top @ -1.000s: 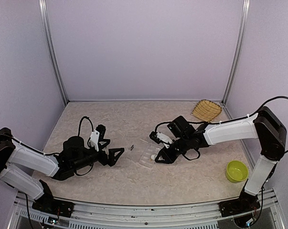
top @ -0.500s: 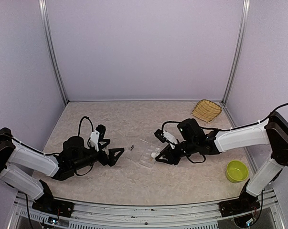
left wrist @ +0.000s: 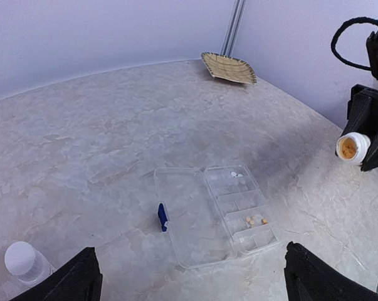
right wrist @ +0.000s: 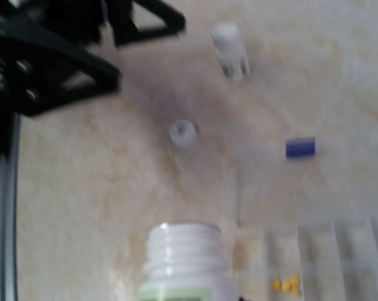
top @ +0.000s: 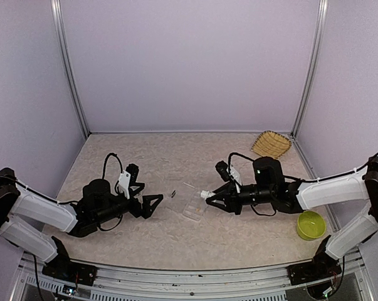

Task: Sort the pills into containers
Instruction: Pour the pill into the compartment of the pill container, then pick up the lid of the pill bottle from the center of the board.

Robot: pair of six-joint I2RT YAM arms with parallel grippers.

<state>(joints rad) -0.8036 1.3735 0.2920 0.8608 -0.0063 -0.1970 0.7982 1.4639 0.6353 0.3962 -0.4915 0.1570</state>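
Note:
The container (left wrist: 242, 207) is a clear compartment box lying open, its lid (left wrist: 185, 219) flat to the left with a blue latch (left wrist: 162, 217). It also shows in the top view (top: 192, 205). White pills (left wrist: 234, 174) lie in a far compartment, orange pills (left wrist: 256, 220) in a nearer one, seen yellow in the right wrist view (right wrist: 286, 285). My right gripper (top: 209, 199) is shut on an open white pill bottle (right wrist: 185, 263), held just right of the box, orange pills visible inside it (left wrist: 350, 148). My left gripper (top: 152, 204) is open and empty, left of the box.
A loose white cap (right wrist: 182, 132) and a small clear bottle (right wrist: 229, 50) sit on the table near the left gripper; the bottle also shows in the left wrist view (left wrist: 22, 260). A straw basket (top: 271, 144) is back right, a green bowl (top: 310, 224) front right.
My right arm has risen and the white bottle has lifted off the box's right edge. The left arm has not moved.

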